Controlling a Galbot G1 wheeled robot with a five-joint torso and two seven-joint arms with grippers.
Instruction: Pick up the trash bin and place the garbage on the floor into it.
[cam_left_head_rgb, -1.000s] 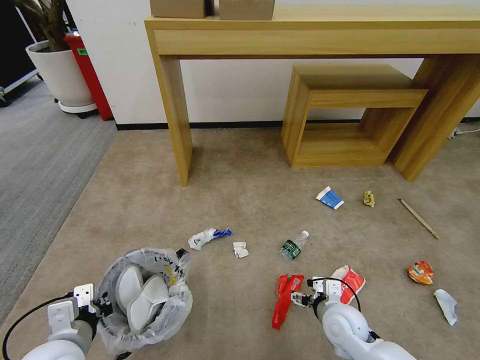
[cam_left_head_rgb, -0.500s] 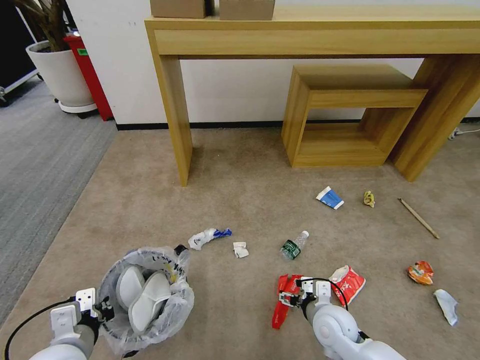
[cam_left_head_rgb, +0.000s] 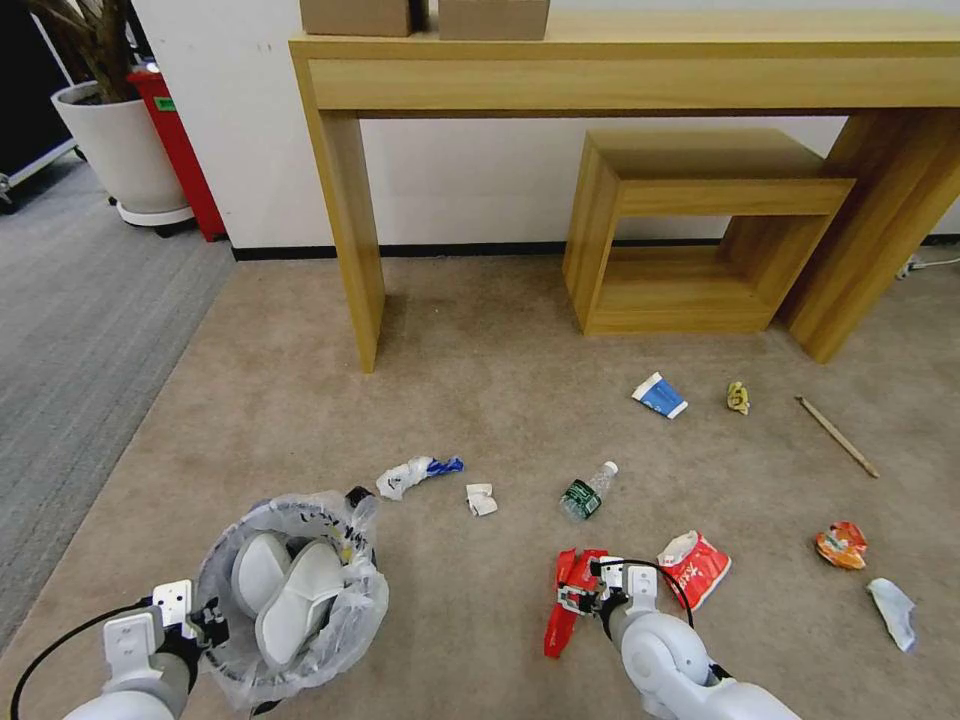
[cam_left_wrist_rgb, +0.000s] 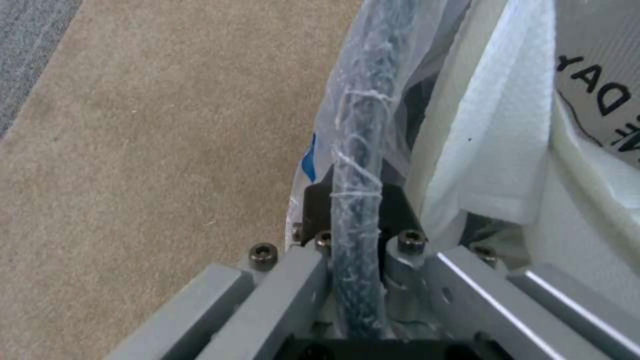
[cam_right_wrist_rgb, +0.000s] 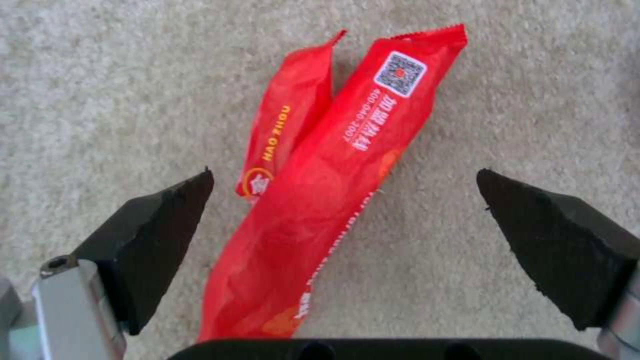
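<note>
The right arm reaches forward and down from the lower edge of the head view, its white wrist bent toward the floor (cam_left_head_rgb: 480, 400). The right gripper (cam_right_wrist_rgb: 347, 210) hangs low over a long red wrapper (cam_right_wrist_rgb: 320, 200), jaws spread wide, one dark fingertip on each side of it. In the right wrist view the wrapper lies flat on the beige carpet between the fingertips, neither pad touching it. It is folded into two strips, and one end runs on past the fingertips.

Just beyond the right gripper and to its right lies a second red wrapper (cam_left_head_rgb: 694, 567) with a white end. A clear bottle with a green label (cam_left_head_rgb: 585, 493) lies farther ahead, and crumpled paper (cam_left_head_rgb: 481, 499) lies ahead and to the left of the gripper. A blue-white carton (cam_left_head_rgb: 659, 394), a yellow scrap (cam_left_head_rgb: 738, 397) and a thin wooden stick (cam_left_head_rgb: 836, 435) sit well beyond. An orange wrapper (cam_left_head_rgb: 841, 544) lies well off to its right.

The left arm is low on the other side, forearm pointing forward. The left gripper (cam_left_wrist_rgb: 357, 235) is clamped on the bag-covered rim of the trash bin (cam_left_head_rgb: 290, 595), which stands to the right of it. White slippers (cam_left_head_rgb: 285, 590) stand inside the bin against the bag.
</note>
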